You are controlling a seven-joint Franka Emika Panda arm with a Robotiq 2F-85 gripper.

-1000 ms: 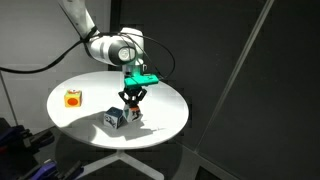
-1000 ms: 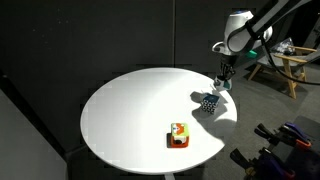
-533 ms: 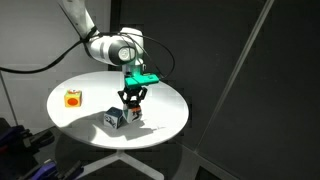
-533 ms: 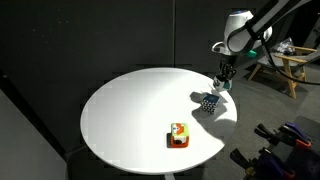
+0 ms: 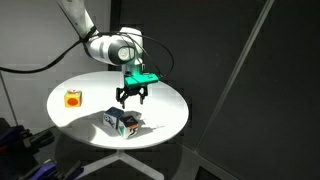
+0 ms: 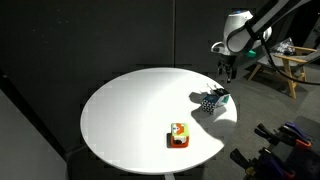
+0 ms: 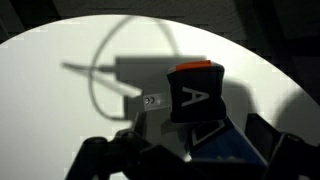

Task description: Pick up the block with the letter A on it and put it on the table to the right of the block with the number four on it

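I am working over a round white table point(image 5: 75, 115) on a white base point(image 5: 128, 163), with dark curtain point(image 5: 240, 80) hung all round; in an exterior view a wooden chair point(image 6: 286, 62) stands past the table's edge. Lamp light falls hard on the top, and the wrist view shows the arm's shadow and a cable's looped shadow across it.

The gripper point(image 5: 132, 102) hangs above the table with its jaws spread wide and nothing between them. The A block point(image 5: 131, 124) sits on the table straight below the jaws, apart from both fingers point(image 7: 100, 155); its dark face with the white A shows in the wrist view point(image 7: 195, 97). The 4 block point(image 5: 113, 120) stands just beside the A block, off to one side of the jaws. An orange cube point(image 5: 73, 98) lies well away from the jaws, near the rim.

A second ago the jaws were high and closed on the A block. Now they have opened and stayed high, and the block rests alone. The 4 block and the orange cube have not moved.
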